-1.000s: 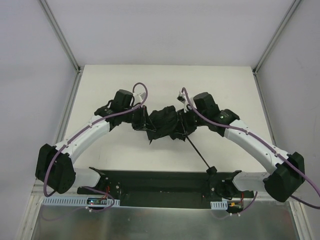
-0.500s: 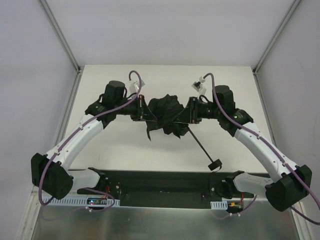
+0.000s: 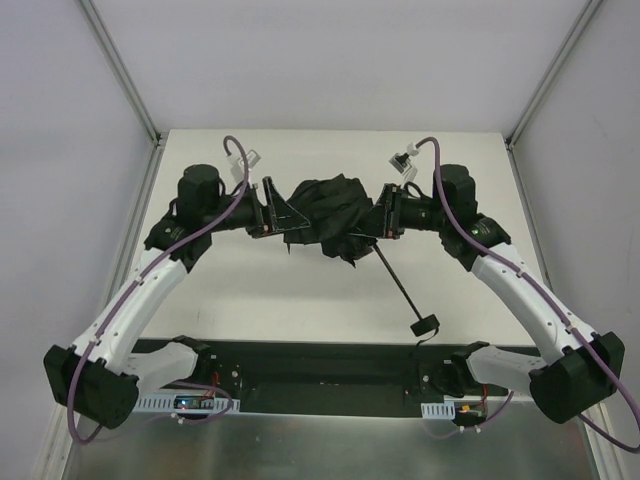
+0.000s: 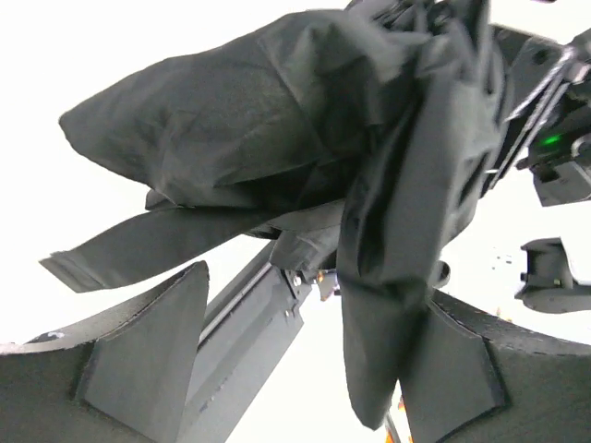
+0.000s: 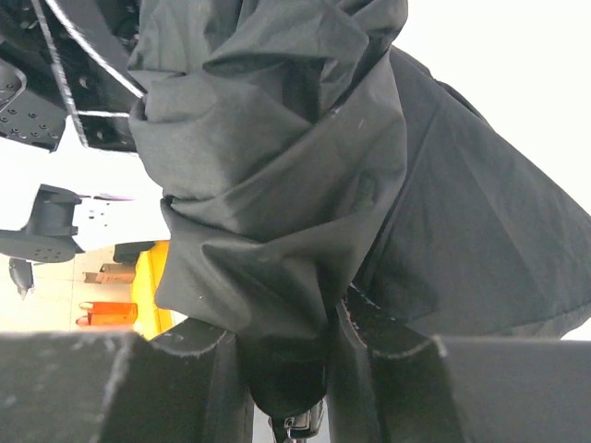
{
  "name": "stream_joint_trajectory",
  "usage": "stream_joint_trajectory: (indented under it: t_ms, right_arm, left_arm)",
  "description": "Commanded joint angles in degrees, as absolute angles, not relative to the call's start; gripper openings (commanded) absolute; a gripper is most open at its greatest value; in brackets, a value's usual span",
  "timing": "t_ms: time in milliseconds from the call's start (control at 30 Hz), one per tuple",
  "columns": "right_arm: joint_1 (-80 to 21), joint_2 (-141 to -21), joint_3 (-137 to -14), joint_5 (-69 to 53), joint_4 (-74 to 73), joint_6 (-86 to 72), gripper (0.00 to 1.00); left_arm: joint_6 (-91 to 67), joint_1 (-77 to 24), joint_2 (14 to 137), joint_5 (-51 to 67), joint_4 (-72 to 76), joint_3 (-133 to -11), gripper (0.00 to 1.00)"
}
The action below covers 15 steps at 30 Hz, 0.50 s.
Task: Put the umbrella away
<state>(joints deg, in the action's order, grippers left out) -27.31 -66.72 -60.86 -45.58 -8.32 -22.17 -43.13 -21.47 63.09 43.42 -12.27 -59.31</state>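
Overhead, the umbrella (image 3: pixel 330 208) hangs bunched above the table (image 3: pixel 250 290) between the two arms, its shaft (image 3: pixel 395 280) slanting toward the near edge and ending in the knob handle (image 3: pixel 424 325). The left gripper (image 3: pixel 277 212) sits at the fabric's left edge, the right gripper (image 3: pixel 374 224) at its right. Left wrist view: the fingers (image 4: pixel 148 360) stand spread, cloth drooping loose between them. Right wrist view: the fingers (image 5: pixel 406 378) pinch a fold of the black fabric.
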Motion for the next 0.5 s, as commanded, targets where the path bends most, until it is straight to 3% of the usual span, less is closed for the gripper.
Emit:
stream_joint_trajectory:
  t_ms: [0,67,133,233,400,467]
  right_arm:
    - [-26.46,-66.27,-63.98,-51.85,-1.85,-24.69,0.0]
    - [-25.93,-66.79,-64.25,-53.87,-0.53,-26.45,0.0]
    - [-25.75,-67.15,-65.04,-55.28,-0.44,-27.42,0.0]
    - [-25.05,-67.85,-66.44,-56.77,-0.44,-29.7,0.0]
    - [-24.52,-68.38,-68.46,-58.97,-0.35,-31.9,0.0]
    - [-24.35,-68.64,-68.73,-59.5,-0.35,-32.6,0.0]
  left_arm:
    - [-41.66,-18.99,53.46,35.71,-10.28,-60.92,0.73]
    - [-42.62,-17.93,48.54,29.91,-10.55,-58.11,0.59]
    - [-44.81,-17.58,43.44,24.54,-10.55,-54.51,0.53]
    - [-46.49,-17.4,41.22,23.2,-11.24,-50.72,0.68]
    - [-48.86,-17.23,46.13,33.89,-6.02,-49.49,0.75]
    - [-50.0,-17.31,50.16,42.67,-0.72,-49.74,0.89]
